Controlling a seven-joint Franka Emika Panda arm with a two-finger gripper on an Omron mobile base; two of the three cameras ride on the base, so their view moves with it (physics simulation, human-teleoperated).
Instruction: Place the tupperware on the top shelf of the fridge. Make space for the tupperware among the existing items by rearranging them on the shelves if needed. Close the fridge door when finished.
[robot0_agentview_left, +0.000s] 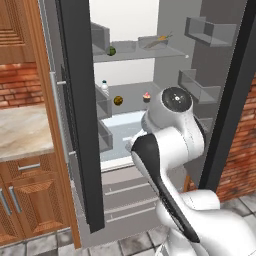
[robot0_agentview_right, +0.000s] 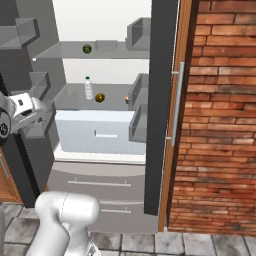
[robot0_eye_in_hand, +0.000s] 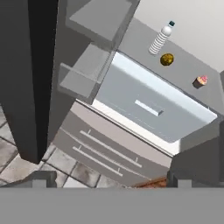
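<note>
The fridge stands with both doors swung wide, its white cavity facing the arm. On the top shelf the tupperware already sits, toward the 3 o'clock end of the slab in the left base view, orange carrot pieces showing through its translucent wall. At the 9 o'clock end of the same shelf lies a small dark green round item, well apart from the tray.

One shelf down, three things line up in the hand view: a clear bottle standing upright at about 1 o'clock, the brown ball just beside it, and the pink-topped cupcake farther off toward 3 o'clock. None of them touch. Below that shelf is a pale crisper drawer with a short handle, and under it the two grey drawers.

The pincer hangs outside the cavity, looking down on the lower shelf and drawers — its two dark tips stand at the bottom of the hand view, spread as wide as they go, with nothing between them. Grey door bins line the inside of each door.
</note>
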